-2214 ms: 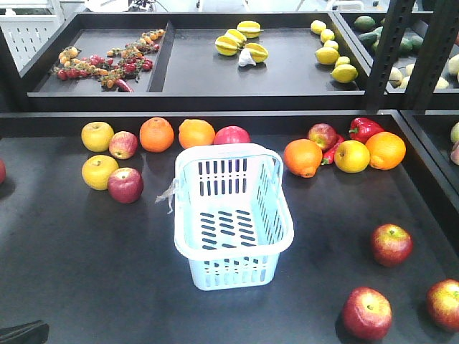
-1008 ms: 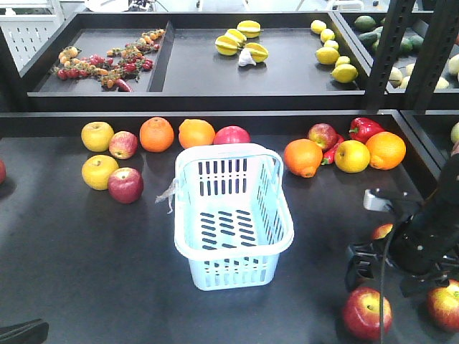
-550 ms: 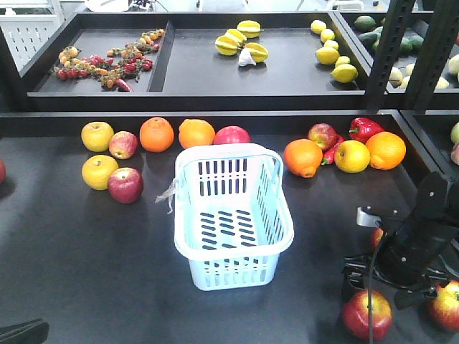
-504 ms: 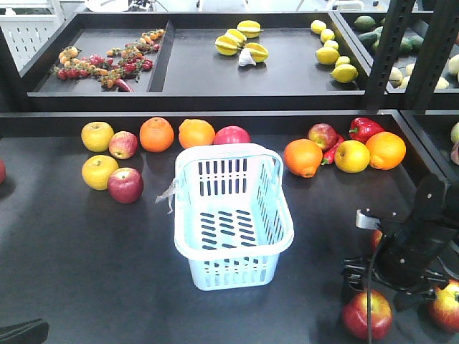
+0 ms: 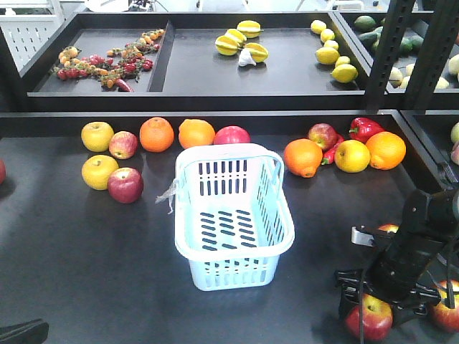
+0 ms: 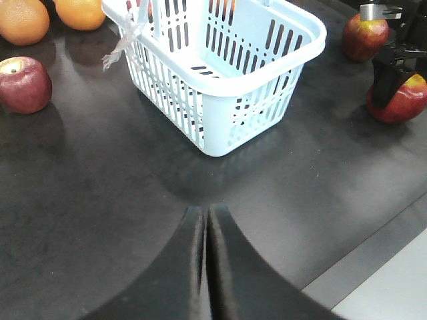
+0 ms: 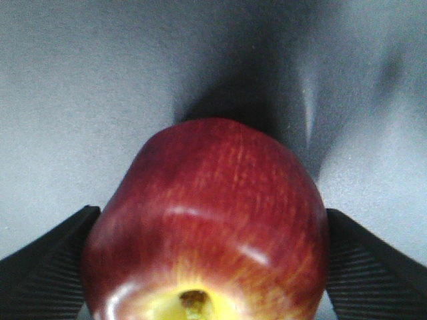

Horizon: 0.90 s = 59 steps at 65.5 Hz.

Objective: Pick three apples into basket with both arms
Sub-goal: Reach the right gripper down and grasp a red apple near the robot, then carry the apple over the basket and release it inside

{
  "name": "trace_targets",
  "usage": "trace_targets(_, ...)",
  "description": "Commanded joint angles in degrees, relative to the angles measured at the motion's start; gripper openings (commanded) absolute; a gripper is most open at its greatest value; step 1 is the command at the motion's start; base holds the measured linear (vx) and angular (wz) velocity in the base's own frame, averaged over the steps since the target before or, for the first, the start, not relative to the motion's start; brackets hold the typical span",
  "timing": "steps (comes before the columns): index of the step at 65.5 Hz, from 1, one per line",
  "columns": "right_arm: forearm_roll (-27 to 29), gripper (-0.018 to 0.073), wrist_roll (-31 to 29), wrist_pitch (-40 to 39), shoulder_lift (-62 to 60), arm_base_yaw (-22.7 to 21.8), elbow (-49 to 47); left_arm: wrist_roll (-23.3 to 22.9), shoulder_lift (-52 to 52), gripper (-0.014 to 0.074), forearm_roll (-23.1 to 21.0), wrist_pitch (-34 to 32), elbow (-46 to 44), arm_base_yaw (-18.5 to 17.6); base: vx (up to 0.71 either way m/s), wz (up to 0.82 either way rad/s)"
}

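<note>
A pale blue basket (image 5: 233, 274) stands upright and empty in the middle of a dark bench (image 5: 79, 258). A white tag (image 5: 168, 193) hangs from the basket's left side.

Your right arm (image 5: 423, 233) bends down over the front apple (image 7: 207, 213), near the bench's right front corner. Your right fingers (image 7: 47, 263) are spread wide, one close at each side of this apple. The apple rests on the bench, with its yellow stem end showing at the bottom of the right wrist view.

The second apple (image 6: 363, 39) lies just behind the arm and is mostly hidden from the front camera. The third apple (image 5: 448, 312) lies at the right edge of the front view, just beside the arm. All three apples are on the bench to the right of the basket, well apart from it.

Your left fingers (image 6: 187, 280) are pressed together with only a thin seam between them and hold nothing. They hang above bare bench, in front of a near corner of the basket.

Behind the basket, along the back of the bench, runs a row of oranges (image 5: 156, 134), yellow fruits (image 5: 97, 135) and other apples (image 5: 123, 145).
</note>
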Motion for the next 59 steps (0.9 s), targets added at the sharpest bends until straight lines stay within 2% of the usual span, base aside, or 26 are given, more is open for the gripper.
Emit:
trace_targets(1, -0.08, 0.046, -0.07, 0.67, -2.19, -0.27, -0.98, -0.59, 0.43, -0.0008, -1.48, -3.6, -1.3, -0.28, 0.0, 0.0)
trace_targets(11, 0.1, 0.026, -0.56, 2.23, -4.0, -0.27, -0.98, -0.59, 0.43, -0.0008, -1.48, -3.6, -1.3, -0.28, 0.0, 0.0)
trace_targets(22, 0.34, 0.0059, -2.26, 4.12, -12.4, -0.33, -1.1, -0.59, 0.43, -0.0008, -1.48, -3.6, -1.3, -0.28, 0.0, 0.0)
trace_targets(28, 1.44, -0.0015, -4.03, 5.4, -18.34, -0.33, -1.1, -0.59, 0.43, -0.0008, -1.48, -3.6, -1.3, -0.28, 0.0, 0.0)
trace_targets(34, 3.82, -0.0009, -5.59, 5.78, -25.33, -0.33, -1.15, -0.59, 0.43, -0.0008, -1.48, -3.6, -1.3, -0.28, 0.0, 0.0)
trace_targets(40, 11.98, -0.0008, -10.6, 5.11, -31.25, -0.23, -1.15, -0.59, 0.43, -0.0008, -1.48, -3.6, -1.3, -0.28, 0.0, 0.0)
trace_targets(48, 31.05, -0.0004, -24.25, 6.0, -34.31, 0.58, -1.15, -0.59, 0.43, -0.0008, -1.48, -3.83, -1.3, -0.28, 0.0, 0.0)
trace_targets(51, 36.01, -0.0004, -28.93, 6.03, -34.27, 2.41, -1.15, -0.59, 0.43, -0.0008, -1.48, -3.83, -1.3, -0.28, 0.0, 0.0)
trace_targets(55, 41.52, -0.0004, -32.35, 4.95, -33.35, 5.66, -1.23, -0.59, 0.43, -0.0008, -1.48, -3.83, -1.3, -0.28, 0.0, 0.0)
trace_targets(59, 43.53, -0.0004, -33.82, 2.87, -31.57, 9.84, -2.51, -0.59, 0.43, -0.0008, -1.48, -3.83, -1.3, -0.28, 0.0, 0.0)
